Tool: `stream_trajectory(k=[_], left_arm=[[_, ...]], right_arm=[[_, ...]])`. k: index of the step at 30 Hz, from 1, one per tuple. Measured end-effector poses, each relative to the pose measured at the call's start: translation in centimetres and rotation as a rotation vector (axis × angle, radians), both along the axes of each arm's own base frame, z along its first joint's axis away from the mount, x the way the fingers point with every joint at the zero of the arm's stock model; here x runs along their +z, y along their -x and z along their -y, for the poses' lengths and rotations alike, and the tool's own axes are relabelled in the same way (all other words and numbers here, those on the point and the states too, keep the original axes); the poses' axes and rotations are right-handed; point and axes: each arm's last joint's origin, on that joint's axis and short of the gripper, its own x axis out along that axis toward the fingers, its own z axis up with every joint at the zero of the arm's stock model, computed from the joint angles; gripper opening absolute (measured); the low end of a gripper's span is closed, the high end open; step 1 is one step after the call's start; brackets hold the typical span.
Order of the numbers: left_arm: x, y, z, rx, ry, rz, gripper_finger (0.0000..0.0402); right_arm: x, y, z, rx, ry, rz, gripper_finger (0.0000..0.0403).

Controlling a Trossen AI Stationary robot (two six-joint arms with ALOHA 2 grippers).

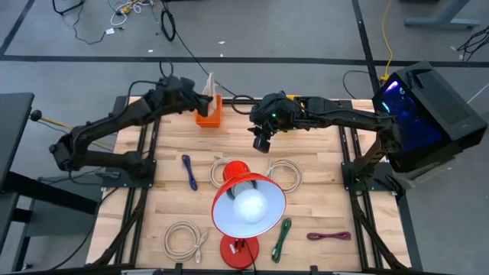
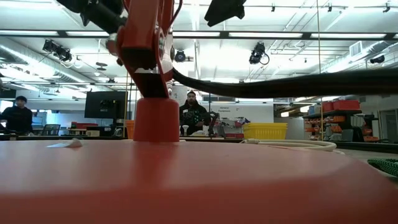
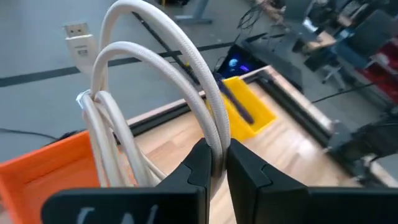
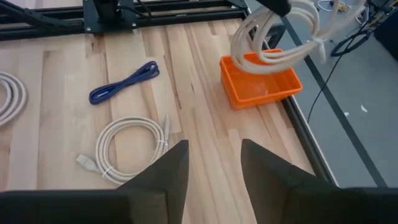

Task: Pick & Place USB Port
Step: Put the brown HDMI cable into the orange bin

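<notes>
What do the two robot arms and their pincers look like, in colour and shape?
Both arms are dark, almost black, built of jointed segments. The left pincer has two broad, flat black fingers with angled tips. The right pincer has the same two dark fingers. A small green light shows near the right arm's wrist. Black cables run off the table behind the arms.

Orange bin [image 1: 209,111] sits at counter [image 1: 321,145] far edge w/ left claw [image 3: 211,163] clamped on white cable [image 3: 155,93] right above it. Red lamp [image 1: 246,205] blocks mid-counter; bare wood betw. bin & right claw [image 1: 262,141].
</notes>
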Motion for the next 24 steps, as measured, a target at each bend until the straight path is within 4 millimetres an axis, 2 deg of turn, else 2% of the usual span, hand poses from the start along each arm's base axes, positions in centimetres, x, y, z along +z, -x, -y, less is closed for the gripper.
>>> stream_trajectory(k=[5,12,24], left_arm=[[-0.7,0.6,-1.0,0.009,0.008,-0.058,0.0033],[-0.8,1.4,-2.0,0.043,0.01,-0.062,0.0032],[-3.2,-0.4,-3.9,0.005,0.081,-0.071,0.0032]], right_arm=[[0.0,0.0,0.0,-0.003,-0.003,0.001,0.0148],[0.0,0.0,0.0,-0.023,-0.009,0.005,0.0149],[-0.1,0.0,0.1,-0.047,-0.021,0.01,0.0149]])
